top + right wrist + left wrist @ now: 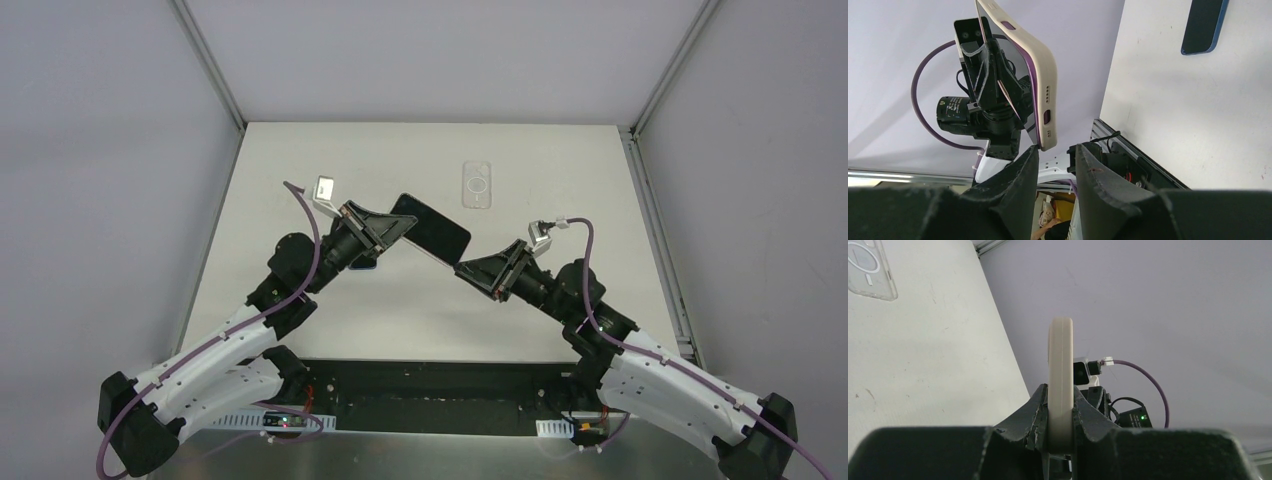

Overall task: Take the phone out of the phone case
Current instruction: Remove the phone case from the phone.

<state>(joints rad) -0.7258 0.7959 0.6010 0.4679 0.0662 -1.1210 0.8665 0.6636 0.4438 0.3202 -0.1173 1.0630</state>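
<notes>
Pale lilac walls close round a white table (560, 160), and the work hangs in the air above its middle. My left gripper (1060, 407) is pressed onto the cream phone case (1060, 355), its fingers (1034, 412) one on each face. The case stands edge-on up the centre of the left wrist view. The phone (432, 228) sits in it, dark screen showing just left of centre in the overhead view. My right gripper (1057, 150) has its fingers spread with nothing between them. The case's corner with the port holes hangs just above that gap, low in the middle of the right wrist view.

I judge the step in hand to be catching that corner to peel it back. To do it well I should take the soft cream rim alone, not the purple-edged phone body. Too deep a bite would clamp both together.

Farther out, a clear case (477, 185) lies near the top of the overhead view. A blue phone (1203, 25) lies flat at the upper right of the right wrist view.
</notes>
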